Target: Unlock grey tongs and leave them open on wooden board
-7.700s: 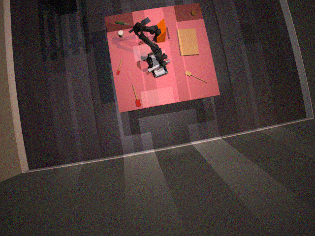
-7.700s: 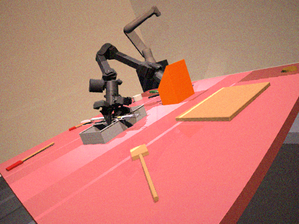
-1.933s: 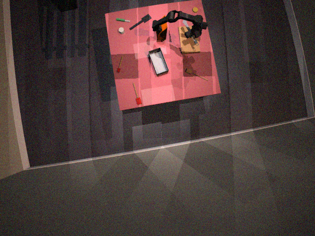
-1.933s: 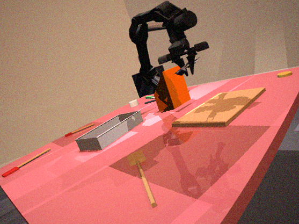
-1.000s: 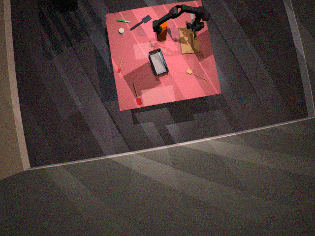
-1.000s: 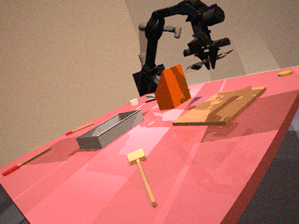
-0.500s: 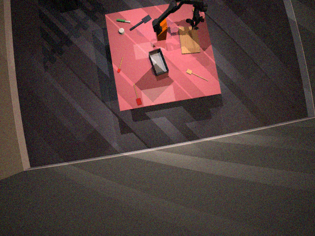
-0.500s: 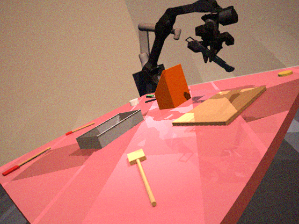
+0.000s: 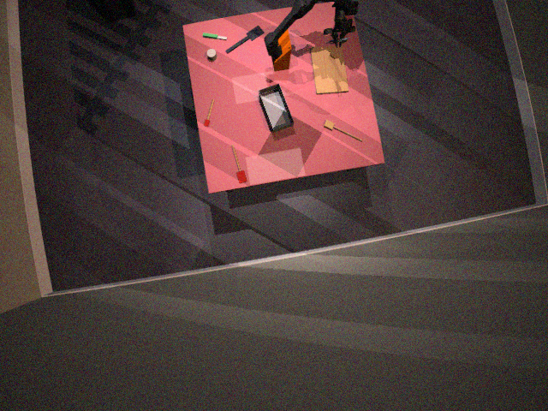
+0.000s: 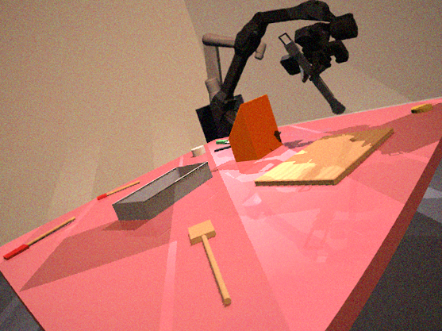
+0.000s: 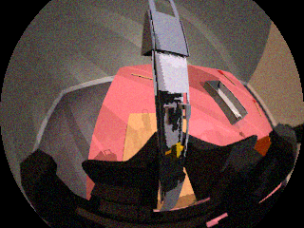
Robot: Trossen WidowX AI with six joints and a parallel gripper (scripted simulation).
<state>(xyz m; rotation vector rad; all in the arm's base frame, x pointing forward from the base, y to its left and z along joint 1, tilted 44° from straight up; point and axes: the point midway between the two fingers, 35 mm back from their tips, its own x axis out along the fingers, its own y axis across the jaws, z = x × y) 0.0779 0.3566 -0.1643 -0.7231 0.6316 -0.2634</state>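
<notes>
Arm arched high over the wooden board, gripper clamped on seemingly tips-down tongs.

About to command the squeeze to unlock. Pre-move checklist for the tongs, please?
1. Grip: black parallel-jaw gripper shut on the grey metal tongs: ok.
2. Tongs off the grey roasting tin: ok.
3. Tips pointing down: ok, though slanted.
4. Tongs clear of the orange wedge block: ok.
5. Lock released: cannot tell.
6. Tongs above the wooden board: cannot tell; near its far end.
</notes>
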